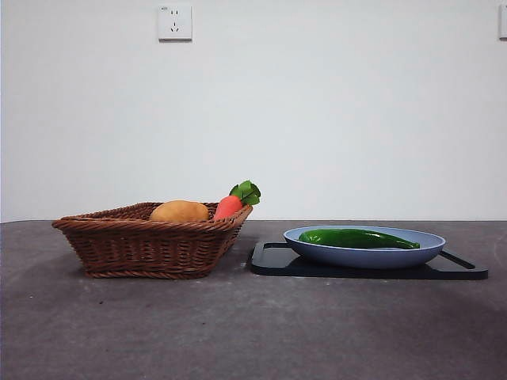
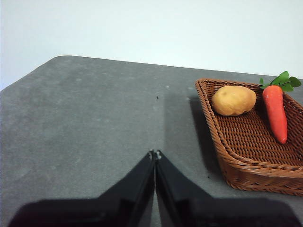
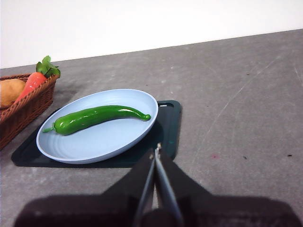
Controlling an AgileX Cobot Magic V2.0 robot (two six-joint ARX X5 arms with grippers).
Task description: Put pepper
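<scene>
The glossy green pepper (image 1: pixel 358 237) lies on a light blue plate (image 1: pixel 364 255) that rests on a black board (image 1: pixel 273 260) at the right of the table. It also shows in the right wrist view (image 3: pixel 97 117), lying along the plate (image 3: pixel 99 142). My right gripper (image 3: pixel 155 150) is shut and empty, a little way back from the plate's rim. My left gripper (image 2: pixel 155 154) is shut and empty over bare table, apart from the wicker basket (image 2: pixel 246 165). Neither gripper shows in the front view.
The brown wicker basket (image 1: pixel 150 241) stands left of the board and holds a potato (image 1: pixel 180 211) and an orange carrot with green leaves (image 1: pixel 231 204). A white wall with a socket (image 1: pixel 174 22) is behind the grey table.
</scene>
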